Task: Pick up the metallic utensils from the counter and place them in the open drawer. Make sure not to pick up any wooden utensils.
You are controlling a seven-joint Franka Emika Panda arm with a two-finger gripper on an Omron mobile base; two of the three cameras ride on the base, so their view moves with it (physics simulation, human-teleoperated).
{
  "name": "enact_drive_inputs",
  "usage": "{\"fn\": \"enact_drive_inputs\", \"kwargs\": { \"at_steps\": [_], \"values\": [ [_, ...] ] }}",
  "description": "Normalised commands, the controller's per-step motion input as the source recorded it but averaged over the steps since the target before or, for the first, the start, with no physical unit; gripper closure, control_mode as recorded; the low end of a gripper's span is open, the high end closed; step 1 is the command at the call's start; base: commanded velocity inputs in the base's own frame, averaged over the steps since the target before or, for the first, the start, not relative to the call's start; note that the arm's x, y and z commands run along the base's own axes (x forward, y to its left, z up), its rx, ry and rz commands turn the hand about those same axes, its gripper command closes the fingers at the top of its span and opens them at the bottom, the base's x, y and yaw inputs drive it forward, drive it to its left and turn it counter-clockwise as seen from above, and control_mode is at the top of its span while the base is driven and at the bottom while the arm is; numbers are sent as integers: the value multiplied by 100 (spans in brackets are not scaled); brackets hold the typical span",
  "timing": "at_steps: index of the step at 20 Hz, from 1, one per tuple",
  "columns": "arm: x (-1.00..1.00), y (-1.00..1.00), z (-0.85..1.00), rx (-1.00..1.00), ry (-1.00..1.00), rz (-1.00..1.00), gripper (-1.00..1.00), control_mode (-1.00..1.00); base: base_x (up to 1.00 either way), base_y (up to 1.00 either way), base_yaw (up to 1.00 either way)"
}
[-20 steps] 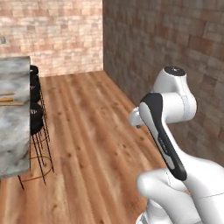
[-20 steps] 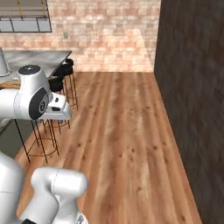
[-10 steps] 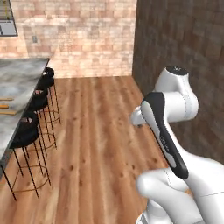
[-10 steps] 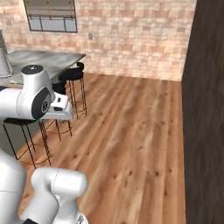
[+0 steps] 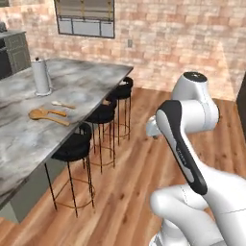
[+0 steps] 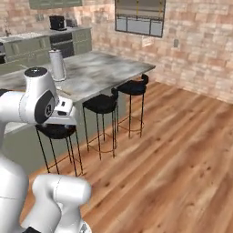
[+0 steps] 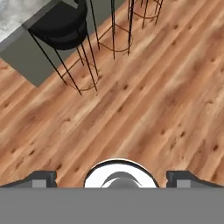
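Note:
The marbled counter (image 5: 29, 139) stretches along the left of the left base view and shows again as the counter (image 6: 98, 68) in the right base view. On it lie a tan wooden spoon (image 5: 44, 116) with a broad bowl and, just beyond, a slim orange-handled utensil (image 5: 63, 104) with a pale head. My gripper (image 7: 113, 177) hangs open and empty, well away from the counter, over the wooden floor. Its dark fingertips (image 7: 42, 177) stand far apart. The open drawer is out of view.
Three black bar stools (image 5: 73, 147) line the counter's near side, and one stool (image 7: 59, 26) shows under the hand. A paper towel roll (image 5: 41, 76) stands on the counter. A brick wall with a window (image 5: 85, 18) closes the back. Bare wooden floor (image 6: 173, 150) spreads to the right.
The whole picture has shifted: the base has turned, bringing the counter, stools and utensils further into view. The arm holds the same pose and the gripper stays open.

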Motion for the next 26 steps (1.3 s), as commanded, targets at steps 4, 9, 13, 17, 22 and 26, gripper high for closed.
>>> {"fn": "enact_drive_inputs", "kwargs": {
  "at_steps": [4,9,13,17,22,26],
  "values": [
    [0,0,0,0,0,0,-100,100,100,-33,68],
    [0,0,0,0,0,0,-100,100,97,-33,70],
    [0,0,0,0,0,0,-100,100,77,-33,73],
    [0,0,0,0,0,0,-100,100,53,-36,72],
    [0,0,0,0,0,0,-100,100,28,-48,61],
    [0,0,0,0,0,0,-100,100,16,-71,39]
  ]
}}
